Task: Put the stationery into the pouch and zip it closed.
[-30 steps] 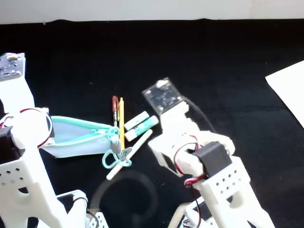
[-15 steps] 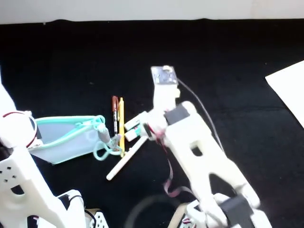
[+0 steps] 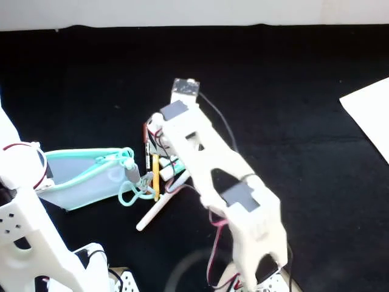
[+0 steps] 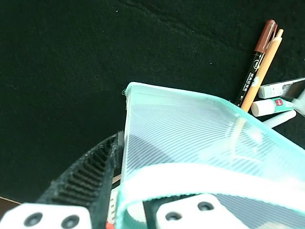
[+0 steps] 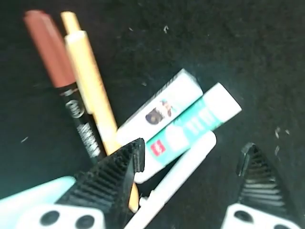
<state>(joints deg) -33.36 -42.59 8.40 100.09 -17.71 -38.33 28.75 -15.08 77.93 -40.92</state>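
Observation:
The teal mesh pouch (image 3: 85, 179) lies at the left with its zip loop (image 3: 129, 196) toward the stationery. My left gripper (image 3: 44, 176) is shut on the pouch's left end, and the left wrist view shows the pouch (image 4: 190, 143) clamped by the ridged finger (image 4: 90, 176). A brown pen (image 5: 57, 81), a yellow pencil (image 5: 93, 90), a white tube (image 5: 159, 109), a teal-and-white tube (image 5: 195, 124) and a white stick (image 5: 178, 171) lie together. My right gripper (image 5: 186, 162) hangs open just above the tubes and the stick. In the high view the right arm (image 3: 206, 164) covers most of them.
A white sheet (image 3: 371, 115) lies at the right edge of the black table. The left arm's base (image 3: 36, 243) stands at the front left. The white stick's end (image 3: 149, 216) pokes out toward the front.
The right arm swung left and forward, and its open gripper now sits over the stationery. The left arm pulled the pouch to the left earlier and has held still since.

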